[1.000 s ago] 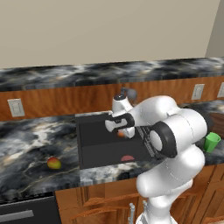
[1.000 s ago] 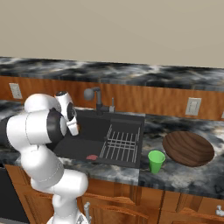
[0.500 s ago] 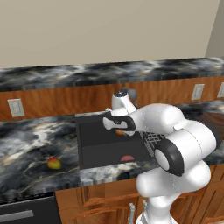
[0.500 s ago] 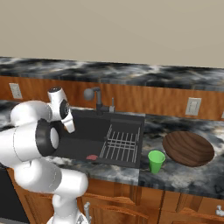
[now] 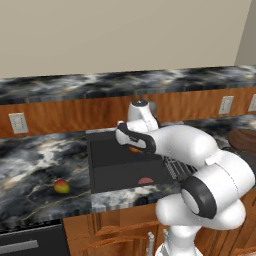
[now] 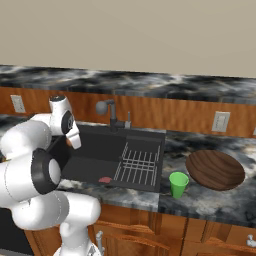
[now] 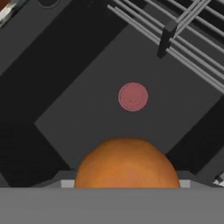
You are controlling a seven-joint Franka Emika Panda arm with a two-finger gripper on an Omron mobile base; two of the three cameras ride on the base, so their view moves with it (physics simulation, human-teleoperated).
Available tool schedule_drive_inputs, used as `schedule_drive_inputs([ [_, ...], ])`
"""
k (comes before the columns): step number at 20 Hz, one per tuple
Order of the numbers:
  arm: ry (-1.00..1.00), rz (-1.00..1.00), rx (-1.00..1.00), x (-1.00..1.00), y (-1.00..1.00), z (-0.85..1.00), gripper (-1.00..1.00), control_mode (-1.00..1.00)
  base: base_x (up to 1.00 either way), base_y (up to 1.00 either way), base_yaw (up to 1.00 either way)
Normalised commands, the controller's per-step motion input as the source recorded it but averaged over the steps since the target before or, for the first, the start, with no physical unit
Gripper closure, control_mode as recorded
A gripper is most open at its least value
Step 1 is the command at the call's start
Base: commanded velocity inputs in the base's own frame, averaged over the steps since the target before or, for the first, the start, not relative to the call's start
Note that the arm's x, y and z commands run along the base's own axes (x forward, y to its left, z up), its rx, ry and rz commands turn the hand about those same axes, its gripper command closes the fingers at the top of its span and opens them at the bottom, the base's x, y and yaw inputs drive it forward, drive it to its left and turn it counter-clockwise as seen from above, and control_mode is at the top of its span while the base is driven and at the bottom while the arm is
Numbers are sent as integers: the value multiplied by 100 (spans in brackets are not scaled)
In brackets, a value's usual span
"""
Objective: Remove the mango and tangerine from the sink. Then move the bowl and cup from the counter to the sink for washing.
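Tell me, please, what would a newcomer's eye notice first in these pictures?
First, the big white arm bent over the black sink, with the orange tangerine held close between its gripper fingers above the basin floor. Then the bright green cup beside the wooden bowl on the counter, and the mango lying left of the sink.

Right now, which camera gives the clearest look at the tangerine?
The hand view: the tangerine looms large and close at the bottom, above the sink floor. The left base view shows an orange sliver behind the arm.
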Motion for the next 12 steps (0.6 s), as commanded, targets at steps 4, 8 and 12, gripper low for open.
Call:
schedule_drive_inputs([
  [4, 0, 6, 3, -8, 25, 22, 100, -100, 0, 0, 0],
  [8, 0, 1, 0, -1, 33, 13, 100, -100, 0, 0, 0],
  [12, 0, 0, 0, 0, 40, 5, 100, -100, 0, 0, 0],
])
